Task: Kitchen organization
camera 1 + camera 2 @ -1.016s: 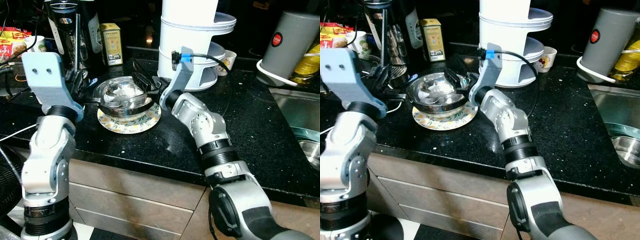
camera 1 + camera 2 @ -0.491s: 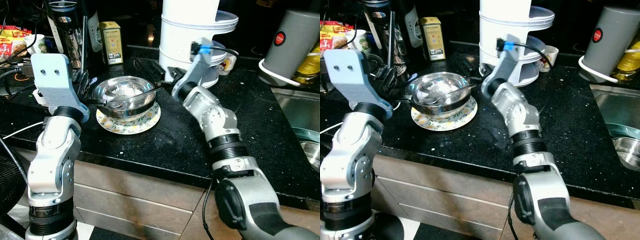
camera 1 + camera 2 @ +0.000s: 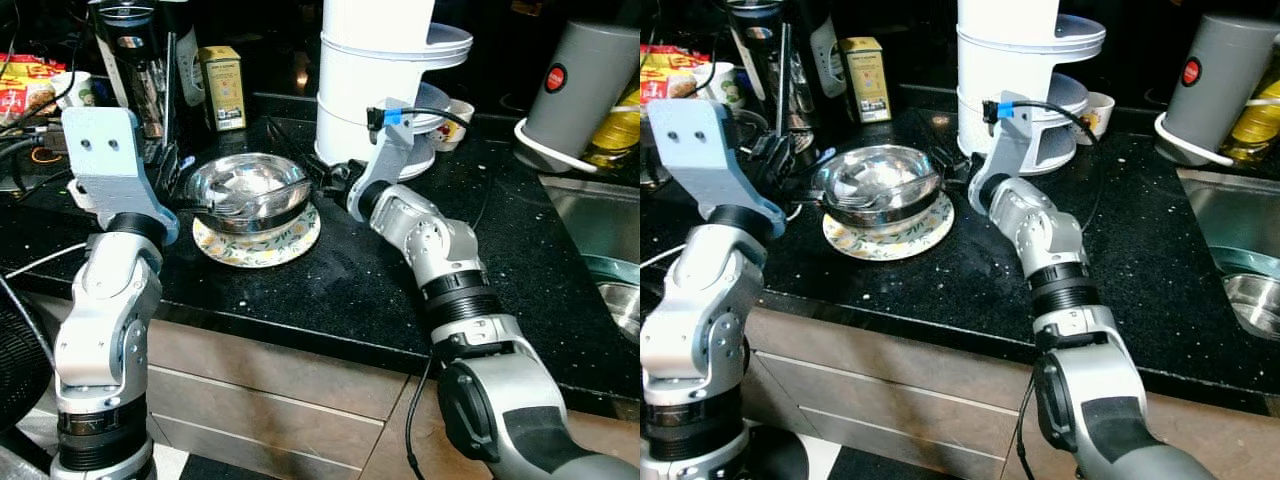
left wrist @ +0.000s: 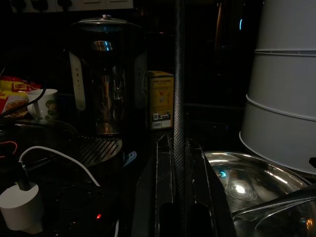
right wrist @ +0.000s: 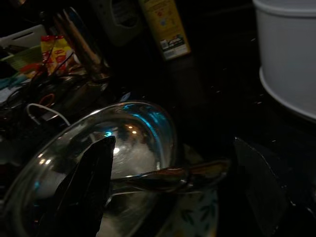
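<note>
Both silver arms reach forward, elbows bent; the left pincer [image 3: 775,157] is closed, the right pincer [image 3: 330,180] spread wide.

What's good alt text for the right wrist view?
Dim close-up: the right gripper's open black fingers straddle a fork handle resting across a steel bowl on a patterned plate. A yellow box and white container stand behind.

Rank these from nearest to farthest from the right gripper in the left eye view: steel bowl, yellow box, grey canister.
1. Shiny steel bowl, just left of the right gripper.
2. Yellow box, behind the bowl, by the kettle.
3. Grey canister, far right, near the sink.
</note>
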{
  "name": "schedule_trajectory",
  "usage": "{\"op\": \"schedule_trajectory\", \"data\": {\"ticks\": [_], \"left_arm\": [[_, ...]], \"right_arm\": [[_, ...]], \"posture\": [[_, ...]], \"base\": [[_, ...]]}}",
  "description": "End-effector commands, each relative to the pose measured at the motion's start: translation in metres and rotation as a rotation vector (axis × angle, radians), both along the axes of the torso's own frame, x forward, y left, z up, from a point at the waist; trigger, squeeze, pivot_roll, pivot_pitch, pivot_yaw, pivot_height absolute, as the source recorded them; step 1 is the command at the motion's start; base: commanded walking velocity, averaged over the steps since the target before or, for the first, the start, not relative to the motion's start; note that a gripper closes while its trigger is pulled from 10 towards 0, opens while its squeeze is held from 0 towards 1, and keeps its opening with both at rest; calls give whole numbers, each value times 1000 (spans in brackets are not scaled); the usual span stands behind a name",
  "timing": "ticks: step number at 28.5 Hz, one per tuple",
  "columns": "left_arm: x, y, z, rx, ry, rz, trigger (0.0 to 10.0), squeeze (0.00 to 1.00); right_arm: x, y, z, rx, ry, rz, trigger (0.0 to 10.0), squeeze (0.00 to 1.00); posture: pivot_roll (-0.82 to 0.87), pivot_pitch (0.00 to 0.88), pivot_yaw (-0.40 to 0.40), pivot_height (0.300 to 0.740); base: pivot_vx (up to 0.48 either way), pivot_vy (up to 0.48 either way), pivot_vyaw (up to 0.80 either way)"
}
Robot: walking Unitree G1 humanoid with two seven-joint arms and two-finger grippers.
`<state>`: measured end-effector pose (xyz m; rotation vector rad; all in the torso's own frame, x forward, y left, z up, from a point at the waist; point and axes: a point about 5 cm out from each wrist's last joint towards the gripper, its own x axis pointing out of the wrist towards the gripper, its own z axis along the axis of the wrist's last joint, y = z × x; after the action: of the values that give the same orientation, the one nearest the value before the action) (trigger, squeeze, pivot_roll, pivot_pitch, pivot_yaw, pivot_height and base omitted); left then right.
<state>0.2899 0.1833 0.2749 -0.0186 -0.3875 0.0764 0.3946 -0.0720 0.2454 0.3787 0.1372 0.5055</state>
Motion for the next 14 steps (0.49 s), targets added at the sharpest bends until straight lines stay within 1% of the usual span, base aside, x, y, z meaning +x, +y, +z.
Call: {"op": "schedule_trajectory", "data": {"ticks": [1,4,5,6,7,8,9,14], "left_arm": [[0,2,-2,-1,8,3,10000,0],[0,2,-2,-2,9,4,10000,0],[0,2,-2,-3,11,4,10000,0],[1,1,-3,-4,13,3,10000,0],[1,1,-3,-5,15,3,10000,0],[1,1,-3,-5,16,3,10000,0],[1,1,-4,-7,17,3,10000,0],[1,1,-3,-9,18,3,10000,0]], "right_arm": [[1,1,0,15,27,4,10000,0],[0,3,0,36,47,19,10000,0],[0,5,-1,49,60,32,4980,0],[-1,6,-2,62,73,42,3647,0],[-1,7,-2,73,81,48,1176,0],[-1,7,-2,79,85,50,1176,0],[-1,7,-2,86,87,52,0,0],[-2,7,0,112,90,55,0,0]], "posture": [[89,0,-50,740],[88,0,-49,740],[88,0,-50,740],[88,0,-50,740],[88,0,-50,740],[88,0,-50,740],[86,0,-49,740],[84,0,-47,740]], "base": [[0,0,0],[0,0,0],[0,0,0],[0,0,0],[0,0,0],[0,0,0],[0,0,0],[0,0,0]]}}
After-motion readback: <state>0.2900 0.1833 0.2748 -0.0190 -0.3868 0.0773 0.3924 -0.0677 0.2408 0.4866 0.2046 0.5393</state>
